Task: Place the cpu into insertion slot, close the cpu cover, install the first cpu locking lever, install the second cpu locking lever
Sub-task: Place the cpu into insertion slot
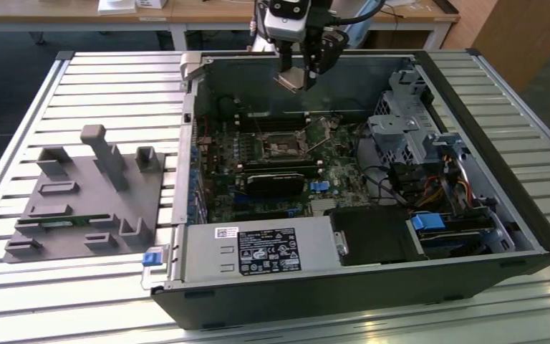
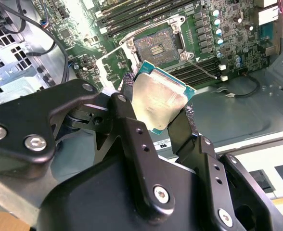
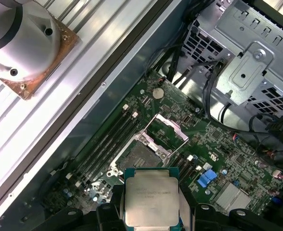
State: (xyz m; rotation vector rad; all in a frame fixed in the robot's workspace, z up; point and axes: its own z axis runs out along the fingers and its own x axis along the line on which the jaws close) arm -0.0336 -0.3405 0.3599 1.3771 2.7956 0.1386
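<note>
My gripper (image 1: 299,72) hangs over the back of the open computer case, shut on the cpu (image 1: 293,79). In both wrist views the cpu (image 2: 161,94) (image 3: 151,195) is a flat square with a dull silver face and green edge, pinched by its sides between the black fingers (image 2: 127,86). It hovers well above the green board. The insertion slot (image 3: 140,156) (image 2: 157,47) (image 1: 283,148) lies bare below it, dark in the middle with a silver rim. The cpu cover (image 3: 166,130) stands swung up beside the slot. A thin wire lever (image 2: 201,67) sticks out from the socket.
Long black memory slots (image 3: 108,142) run beside the socket. A metal drive cage (image 1: 404,122) with cables fills the case on the exterior view's right, and a power supply (image 1: 256,251) sits at the front. A grey fixture tray (image 1: 84,193) lies on the slatted table.
</note>
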